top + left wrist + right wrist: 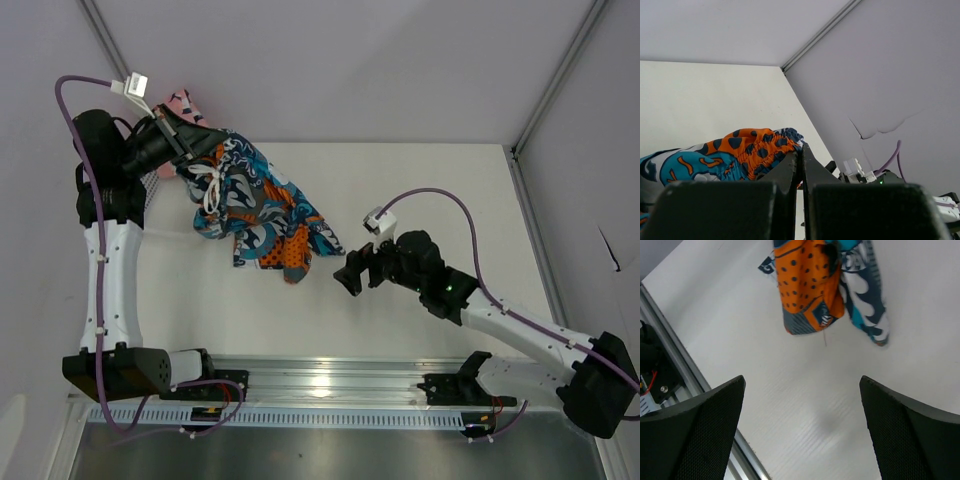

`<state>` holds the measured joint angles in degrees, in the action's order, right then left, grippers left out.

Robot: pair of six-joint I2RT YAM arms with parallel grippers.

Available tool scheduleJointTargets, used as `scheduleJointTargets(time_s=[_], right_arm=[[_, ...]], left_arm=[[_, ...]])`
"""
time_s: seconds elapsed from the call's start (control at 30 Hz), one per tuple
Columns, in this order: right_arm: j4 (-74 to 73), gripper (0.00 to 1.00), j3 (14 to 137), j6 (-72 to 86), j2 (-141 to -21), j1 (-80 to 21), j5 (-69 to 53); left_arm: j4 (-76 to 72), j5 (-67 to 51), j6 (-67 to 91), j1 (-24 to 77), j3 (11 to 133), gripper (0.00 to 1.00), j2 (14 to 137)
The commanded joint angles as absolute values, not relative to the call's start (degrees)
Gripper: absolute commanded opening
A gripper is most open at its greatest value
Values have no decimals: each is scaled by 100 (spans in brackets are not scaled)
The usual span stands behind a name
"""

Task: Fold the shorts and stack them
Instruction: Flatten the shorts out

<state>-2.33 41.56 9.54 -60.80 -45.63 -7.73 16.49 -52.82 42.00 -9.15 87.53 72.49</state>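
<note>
- left gripper [801,152]: jaws pressed together, orange-and-blue fabric bunched right at the tips. Reads as a pinch on the printed shorts [262,205] near the waistband, on the drawstring [210,188] side. Makes sense as an anchor so the cloth doesn't fall while the other end is worked.
- right gripper [347,274]: jaws wide, nothing between them. Its wrist view shows only bare table [430,190] between the fingers, with the orange leg hem ahead at 12 o'clock, apart from both pads.
- printed shorts: at about 10 o'clock in the air, hanging from the left gripper toward centre. Loose and rumpled, not squared up. Hem ends just beside the right gripper, on its 10 o'clock side.
- pink shorts [186,104]: at 11 o'clock, behind the left gripper, mostly hidden by the arm. Can't tell whether they're folded.
- judgement: early in the task, no clean fold and no stack yet. Next move likely needs the right gripper to take a hem corner. Risk is grabbing one layer only, or dragging the bunch.
</note>
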Motion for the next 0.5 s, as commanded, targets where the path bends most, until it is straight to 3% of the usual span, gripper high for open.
scheduleJointTargets(time_s=[0.0, 0.47], right_arm=[[711, 98, 4148, 1002, -6345, -4876, -669], [1414, 99, 4798, 686, -7804, -5862, 1923]], left_arm=[[1512, -5353, 4140, -976, 8894, 0, 7040], [1573, -5379, 4140, -976, 8903, 0, 6891]])
